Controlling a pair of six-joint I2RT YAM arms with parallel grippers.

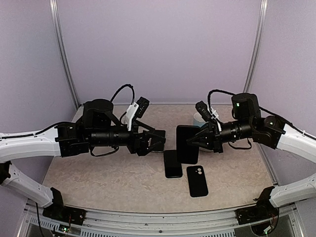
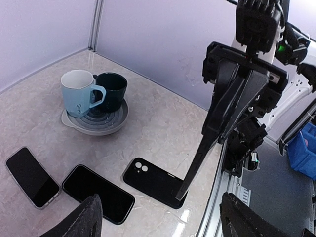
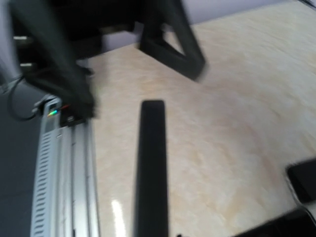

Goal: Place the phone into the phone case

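Aloft, right gripper (image 1: pixel 196 140) clasping phone (image 1: pixel 187 150), mug (image 2: pixel 77 93) lettering unreadable

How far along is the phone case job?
Done: the right tool grips a flat black slab, probably the phone, clear of the table. In hand: that hold; the left tool is open, empty. Left: the phone case lies on the table, apart from the slab.

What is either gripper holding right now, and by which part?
The right gripper pinches a flat black phone by the middle of one long side, both ends sticking out free. The left gripper is open and empty.
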